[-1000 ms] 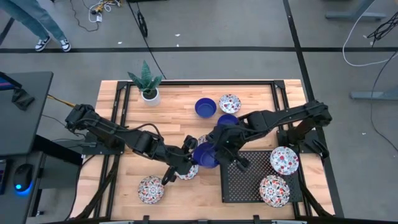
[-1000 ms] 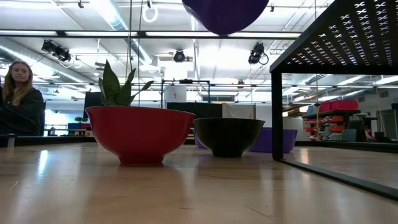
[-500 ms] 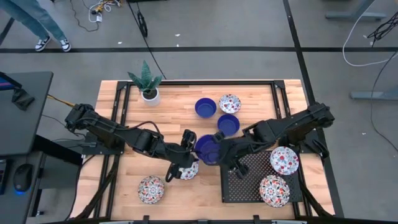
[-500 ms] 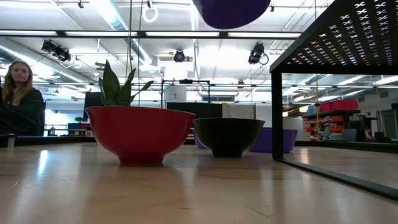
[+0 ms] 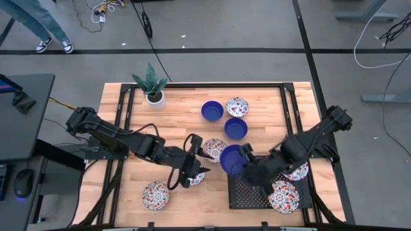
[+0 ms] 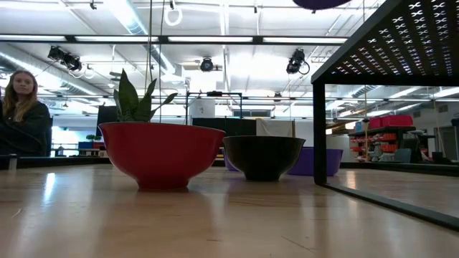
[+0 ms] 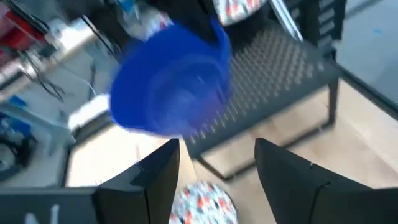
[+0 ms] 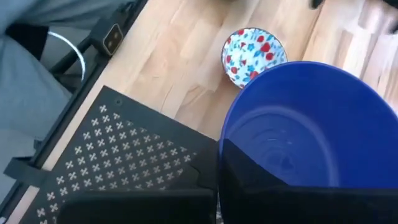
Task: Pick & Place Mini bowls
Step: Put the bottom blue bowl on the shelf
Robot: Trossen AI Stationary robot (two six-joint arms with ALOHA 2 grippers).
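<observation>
Blue mini bowl (image 5: pixel 232 160): held in the air by the right gripper (image 5: pixel 244 168), over the far-left corner of the black perforated rack (image 5: pixel 253 190). Right wrist view shows its rim pinched (image 8: pixel 298 137).
Right gripper: jaws clenched on the blue mini bowl's rim, just above the rack's left edge.
Left gripper (image 5: pixel 191 168): jaws released, spread wide, holding nothing. Sits left of the rack, well short of the held bowl; left wrist view shows both fingers (image 7: pixel 149 183) apart with the bowl beyond them.
Floral bowl under left gripper (image 5: pixel 198 177): on the table, just left of the rack, partly hidden by the arm.
Floral bowl beside it (image 5: pixel 212 148): on the table, up-left of the rack's corner.
Other blue bowls (image 5: pixel 212 111): two on the table, beyond the rack toward the far edge; a floral one (image 5: pixel 237 106) beside them.
Rack contents: two floral bowls (image 5: pixel 282 197) at its right end, partly covered by the right arm.
Lone floral bowl (image 5: pixel 156 195): near table edge, far left of the rack.
Plant pot (image 5: pixel 155 98): far-left table corner, well away from the rack.
Low view: the held bowl's underside (image 6: pixel 326 3) just shows at the top edge, left of the rack.
</observation>
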